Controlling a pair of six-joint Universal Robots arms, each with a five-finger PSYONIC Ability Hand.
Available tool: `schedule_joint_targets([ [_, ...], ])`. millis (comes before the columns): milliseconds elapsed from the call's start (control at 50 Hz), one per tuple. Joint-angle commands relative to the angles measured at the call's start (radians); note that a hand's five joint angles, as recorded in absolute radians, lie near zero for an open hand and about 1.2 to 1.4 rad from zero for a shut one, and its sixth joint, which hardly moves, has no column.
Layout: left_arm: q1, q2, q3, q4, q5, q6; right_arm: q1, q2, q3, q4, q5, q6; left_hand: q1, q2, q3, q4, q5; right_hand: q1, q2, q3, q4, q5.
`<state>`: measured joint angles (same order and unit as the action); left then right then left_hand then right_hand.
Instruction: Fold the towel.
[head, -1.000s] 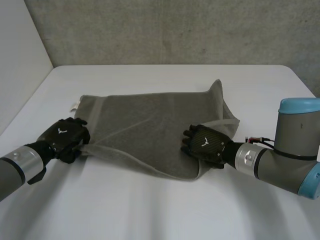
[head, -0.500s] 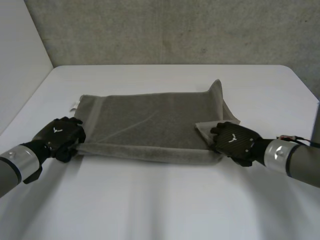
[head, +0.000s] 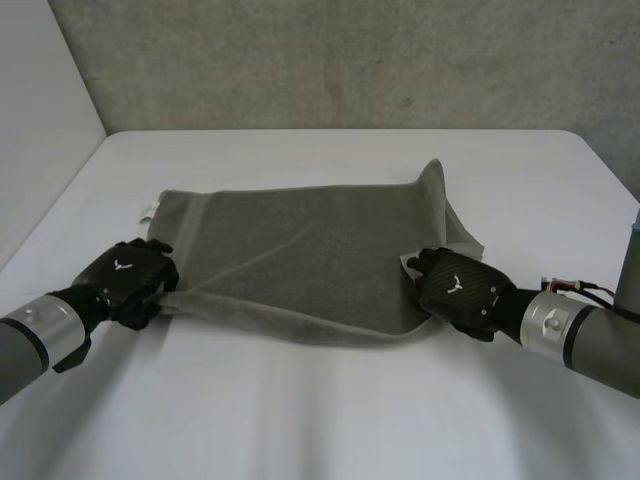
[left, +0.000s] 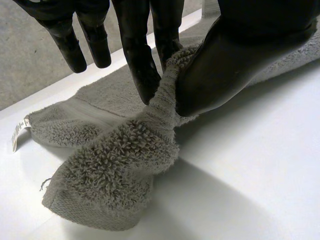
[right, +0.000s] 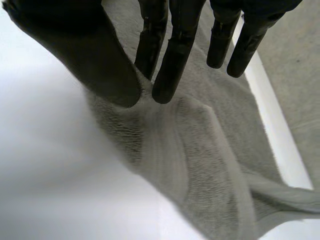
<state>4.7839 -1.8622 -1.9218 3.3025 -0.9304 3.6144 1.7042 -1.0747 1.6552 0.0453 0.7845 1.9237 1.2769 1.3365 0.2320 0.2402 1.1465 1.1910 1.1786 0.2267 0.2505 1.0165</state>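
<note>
Towel (head: 300, 240) near corners in low left hand (head: 128, 278), right hand (head: 458, 288)

Right hand (right: 75, 45) entering over a grey towel (right: 200, 165) that lies on a white table (right: 50, 175). The broad thumb and the two nearest fingers (right: 172, 65) converge at their tips, and a ridge of terry cloth rises between them, pinched there; the remaining fingers hang straight just above the cloth. From the pinch a smooth woven band runs away from the hand, bordering a turned-over flap that rests on the layer below. Bare table lies beside the thumb, and beyond the towel's far edge a narrow strip of table meets a grey concrete wall (right: 295, 75).
</note>
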Motion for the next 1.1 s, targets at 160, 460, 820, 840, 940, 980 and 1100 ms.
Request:
schedule_joint_targets([
  [160,0.005,0.0,0.001,0.0,0.001,0.0,0.012,0.055,-0.008,-0.053,0.01,-0.003,0.119,0.06,-0.057,-0.066,0.075,0.039,0.051,-0.052,-0.076,0.039],
  [460,0.01,-0.002,0.001,0.0,0.001,0.0,0.012,0.064,-0.002,-0.051,0.01,-0.005,0.119,0.06,-0.057,-0.066,0.075,-0.34,-0.328,-0.052,-0.076,-0.34],
  [820,0.014,0.104,0.004,-0.043,0.042,-0.011,-0.035,-0.172,-0.017,0.015,-0.002,0.133,0.119,0.06,-0.057,-0.066,0.075,0.205,0.218,-0.052,-0.076,0.205],
  [840,0.017,0.138,0.012,-0.053,0.053,-0.02,-0.044,-0.241,-0.023,0.013,-0.005,0.205,0.119,0.06,-0.057,-0.066,0.075,0.205,0.218,-0.052,-0.076,0.205],
  [940,0.016,0.265,0.056,-0.083,0.059,-0.092,-0.067,-0.405,-0.069,0.011,-0.001,0.426,0.119,0.06,-0.057,-0.066,0.075,0.205,0.218,-0.052,-0.076,0.205],
  [980,0.013,0.308,0.073,-0.086,0.059,-0.129,-0.069,-0.439,-0.094,0.021,0.005,0.491,0.119,0.06,-0.057,-0.066,0.075,0.205,0.218,-0.052,-0.076,0.205],
  [1100,0.022,0.49,0.121,-0.08,0.062,-0.29,-0.113,-0.609,-0.15,0.115,0.033,0.642,0.119,0.06,-0.057,-0.066,0.075,0.205,0.218,-0.052,-0.076,0.205],
])
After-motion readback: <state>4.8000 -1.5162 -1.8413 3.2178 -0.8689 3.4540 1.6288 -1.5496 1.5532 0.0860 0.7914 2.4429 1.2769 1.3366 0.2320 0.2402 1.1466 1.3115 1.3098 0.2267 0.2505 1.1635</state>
